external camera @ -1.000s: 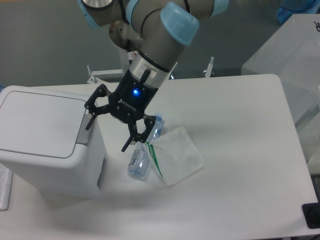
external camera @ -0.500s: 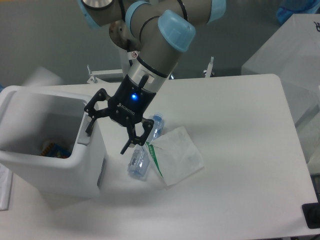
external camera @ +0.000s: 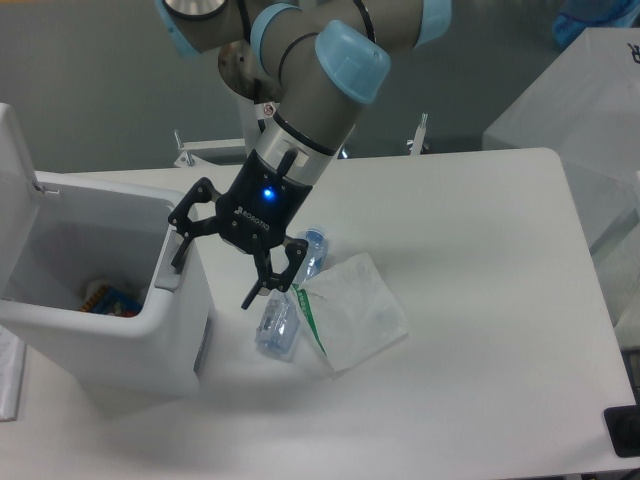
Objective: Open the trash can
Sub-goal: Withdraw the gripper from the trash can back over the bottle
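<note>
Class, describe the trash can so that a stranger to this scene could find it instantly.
Start at the white table and go to its left edge. There stands the trash can, a large white boxy bin, lid swung up. It dwarfs the bottle lying beside it.

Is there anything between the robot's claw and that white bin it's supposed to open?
Nothing visible. The gripper is right at the trash can, one finger by its grey tab. The lid stands raised. The bottle and bag lie on the other side.

Open-lidded trash can, spread hand at its rim, bottle
</note>
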You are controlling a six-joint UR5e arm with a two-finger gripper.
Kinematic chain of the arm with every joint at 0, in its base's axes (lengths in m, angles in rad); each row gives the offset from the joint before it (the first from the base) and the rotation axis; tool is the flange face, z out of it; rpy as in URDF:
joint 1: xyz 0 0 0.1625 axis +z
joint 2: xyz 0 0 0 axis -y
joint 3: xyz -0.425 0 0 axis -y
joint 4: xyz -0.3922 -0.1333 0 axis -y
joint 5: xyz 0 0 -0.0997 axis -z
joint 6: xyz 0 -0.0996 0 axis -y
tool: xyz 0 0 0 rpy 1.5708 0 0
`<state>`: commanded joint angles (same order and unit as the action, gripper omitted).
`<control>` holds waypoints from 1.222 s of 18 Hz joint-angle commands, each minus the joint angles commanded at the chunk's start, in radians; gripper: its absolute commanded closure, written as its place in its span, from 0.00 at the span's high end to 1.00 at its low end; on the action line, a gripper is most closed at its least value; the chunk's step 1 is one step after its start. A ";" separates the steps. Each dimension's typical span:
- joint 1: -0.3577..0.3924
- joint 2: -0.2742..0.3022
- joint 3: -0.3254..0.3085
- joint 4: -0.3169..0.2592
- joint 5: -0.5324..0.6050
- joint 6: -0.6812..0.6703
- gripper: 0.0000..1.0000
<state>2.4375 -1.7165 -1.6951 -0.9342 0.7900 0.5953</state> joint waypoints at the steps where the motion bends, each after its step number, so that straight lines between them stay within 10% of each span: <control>1: 0.002 0.003 0.006 0.000 -0.002 -0.021 1.00; 10: 0.057 -0.011 0.087 0.000 0.008 -0.051 1.00; 22: 0.138 -0.225 0.204 0.003 0.322 0.207 1.00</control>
<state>2.5755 -1.9419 -1.4910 -0.9311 1.1118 0.8019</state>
